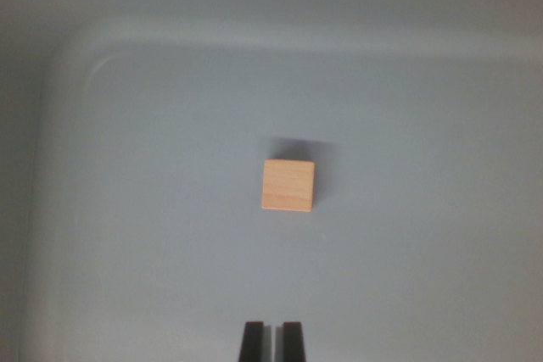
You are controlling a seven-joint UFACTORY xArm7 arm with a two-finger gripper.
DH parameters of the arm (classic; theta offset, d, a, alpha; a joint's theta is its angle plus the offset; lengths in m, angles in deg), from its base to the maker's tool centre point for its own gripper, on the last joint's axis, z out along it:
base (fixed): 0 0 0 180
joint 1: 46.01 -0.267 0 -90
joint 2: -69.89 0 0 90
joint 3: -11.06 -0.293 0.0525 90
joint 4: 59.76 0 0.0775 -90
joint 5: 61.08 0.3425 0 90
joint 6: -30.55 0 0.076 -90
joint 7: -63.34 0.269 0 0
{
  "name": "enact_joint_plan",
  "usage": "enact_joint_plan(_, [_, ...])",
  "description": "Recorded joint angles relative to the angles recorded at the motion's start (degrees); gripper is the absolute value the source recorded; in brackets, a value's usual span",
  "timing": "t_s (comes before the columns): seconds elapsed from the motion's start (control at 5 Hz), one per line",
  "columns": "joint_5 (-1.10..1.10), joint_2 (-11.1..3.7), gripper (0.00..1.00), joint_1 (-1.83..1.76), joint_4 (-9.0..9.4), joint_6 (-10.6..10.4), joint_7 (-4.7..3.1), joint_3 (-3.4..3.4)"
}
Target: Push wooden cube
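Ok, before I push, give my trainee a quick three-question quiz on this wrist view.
1. True or false: the gripper is already touching the wooden cube.
2. The cube rests on the floor of: A) a grey bin B) a wire basket C) a plate.
3. Fill in: the gripper's fingertips stand close together, with only a ____ gap between them.

Key:
1. False. Bare bin floor shows between the fingertips and the cube.
2. A. A rounded corner and wall show at the wrist view's upper left.
3. Narrow.
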Motion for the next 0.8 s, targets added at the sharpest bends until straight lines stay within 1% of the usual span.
enact_joint_plan(0.2, [0.0,0.0,0.0,0.0,0.0,0.0,0.0,0.0])
enact_joint_plan(0.4, [-0.04,-0.47,0.0,-0.04,1.16,-1.49,0.25,-0.03])
enact_joint_plan(0.6, [-0.04,-0.47,0.0,-0.04,1.16,-1.49,0.25,-0.03])
enact_joint_plan(0.8, [-0.08,-1.04,0.0,-0.08,2.55,-3.27,0.54,-0.07])
